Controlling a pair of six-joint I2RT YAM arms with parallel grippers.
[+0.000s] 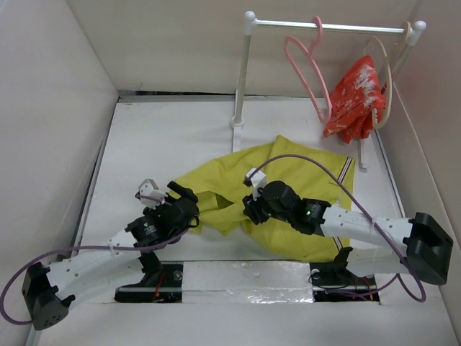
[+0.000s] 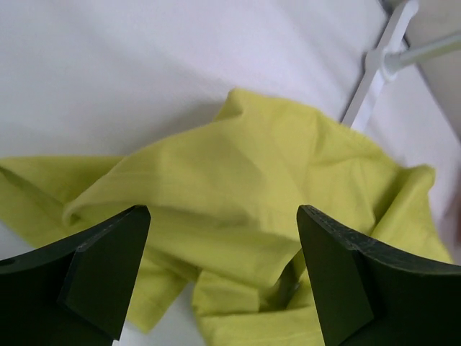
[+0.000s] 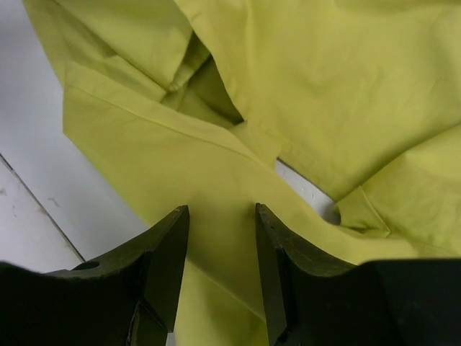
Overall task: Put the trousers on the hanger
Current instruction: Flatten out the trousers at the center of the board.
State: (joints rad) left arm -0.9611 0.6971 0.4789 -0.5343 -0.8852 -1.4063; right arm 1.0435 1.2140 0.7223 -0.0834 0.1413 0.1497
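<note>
The trousers point(image 1: 292, 191) lay crumpled in the middle of the white surface point(image 1: 166, 137), a loose heap of thin, matte mustard-yellow cloth with soft folds and stitched hems. A narrow striped band ran along their far right edge. One flap reached left, the rest spread toward the near right.

The left end effector point(image 1: 193, 213) hung at the left edge of the heap. In the left wrist view its two dark, wedge-shaped fingers point(image 2: 108, 267) stood wide apart, open and empty, with the rumpled cloth below them. The right end effector point(image 1: 246, 210) was over the middle of the trousers. In the right wrist view its fingers point(image 3: 169, 259) were only a narrow gap apart, with a flat stretch of yellow cloth showing between them; nothing looked pinched, so it read as open. A dark fold opened in the cloth just beyond its tips.

At the far right stood a white tubular rack point(image 1: 245, 72). The hanger point(image 1: 306, 68), thin, smooth pink plastic with a curved hook, hung bare from the rail, well apart from the trousers. To its right a pale beige hanger point(image 1: 387, 79) carried a bunched red patterned garment point(image 1: 354, 97).
</note>
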